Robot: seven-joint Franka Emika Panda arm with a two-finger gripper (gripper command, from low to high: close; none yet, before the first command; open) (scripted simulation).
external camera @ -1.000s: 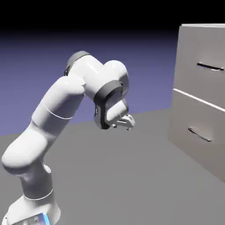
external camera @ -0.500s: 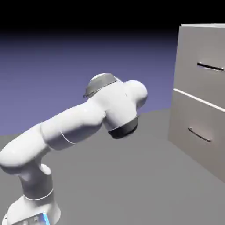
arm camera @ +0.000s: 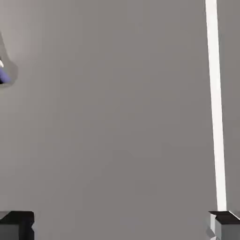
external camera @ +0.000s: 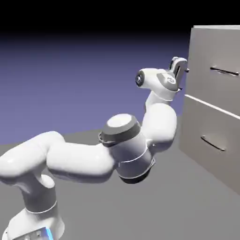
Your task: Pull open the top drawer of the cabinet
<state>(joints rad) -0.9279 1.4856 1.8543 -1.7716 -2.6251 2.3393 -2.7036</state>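
Two stacked fronts face you on the cabinet, the top drawer at two o'clock in the exterior view. Its flat, plain face shows warm grey and looks in line with the lower drawer; a thin dark bar handle crosses it, glinting at its three o'clock end. You see a bright white strip mark the division beneath.

The white arm reaches up from seven o'clock, bringing its gripper near the cabinet's nine o'clock edge. You have the gripper open, its fingertips wide apart with nothing gripped between them.

In your hand view, smooth grey fills most of the frame, while a white strip runs from about one o'clock toward five. Toward ten o'clock, a dark, white and blue patch is cut off by the edge; you cannot tell what it is.
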